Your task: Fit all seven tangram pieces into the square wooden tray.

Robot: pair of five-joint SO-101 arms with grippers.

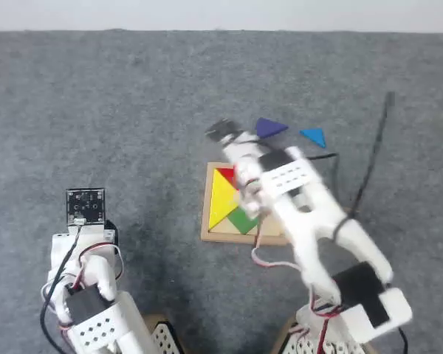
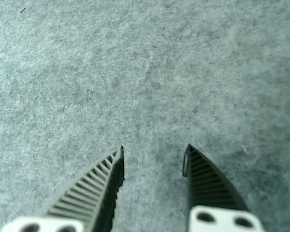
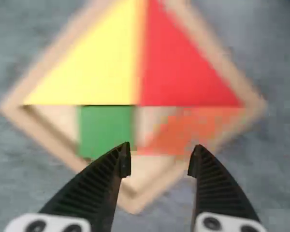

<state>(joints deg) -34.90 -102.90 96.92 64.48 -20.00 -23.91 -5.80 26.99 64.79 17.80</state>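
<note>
**Tray.** The square wooden tray (image 1: 229,237) lies flat on the grey worktop (image 1: 133,110), partly covered by the right arm in the high view. Four pieces sit inside it:
- a large yellow triangle (image 3: 96,72);
- a large red triangle (image 3: 179,72), sharing one long edge with the yellow one;
- a green square (image 3: 104,130), touching the base of the yellow triangle;
- an orange piece (image 3: 183,133), just beside the green square and under the red triangle. Its outline is too blurred to tell the shape.

Bare wood shows in the tray on both sides of the green square.

**Loose pieces.** Two pieces lie on the worktop beyond the far edge of the tray, near each other but apart:
- a dark blue triangle (image 1: 269,127);
- a smaller light blue triangle (image 1: 314,136).

**Right tool.** The right tool (image 3: 159,159) hangs above the tray, over the corner next to the green square and the orange piece. Its jaws stand apart with nothing between them.

**Left tool.** The left tool (image 2: 153,162) is well apart from the tray, over bare worktop. Its jaws stand apart and hold nothing.

**Other.** A black cable (image 1: 369,169) runs across the worktop on the right arm's side.
</note>
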